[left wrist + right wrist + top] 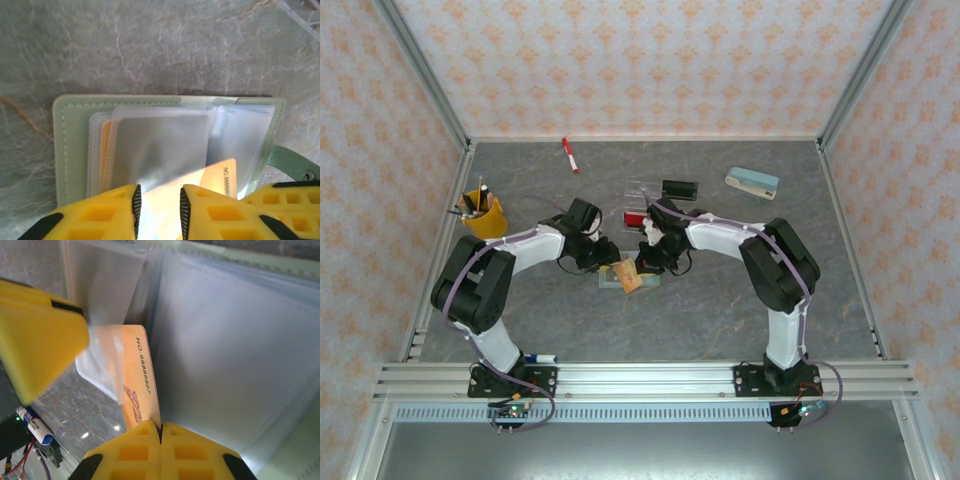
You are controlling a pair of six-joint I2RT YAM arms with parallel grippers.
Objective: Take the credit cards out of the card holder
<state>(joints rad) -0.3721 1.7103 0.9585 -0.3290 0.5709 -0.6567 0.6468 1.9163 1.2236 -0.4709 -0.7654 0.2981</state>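
Note:
The card holder [70,145] lies open on the table, pale green-grey, its clear sleeves [225,365] fanned out; from above it sits between the two arms [612,279]. A tan-gold credit card [137,375] sticks partway out of a sleeve. My right gripper [161,427] is shut on that card's edge. The same card [220,175] shows under my left gripper [160,200], whose jaws stand apart just over the sleeves with nothing pinched. In the top view the left gripper [605,262] and right gripper [645,262] meet over the wallet. A small red rectangle [633,219] lies just behind them.
A clear tray [645,192] and a black block [679,189] sit behind the grippers. A cream-and-teal stapler [752,182] is at back right, a red marker [569,155] at the back, a yellow pen cup [483,213] on the left.

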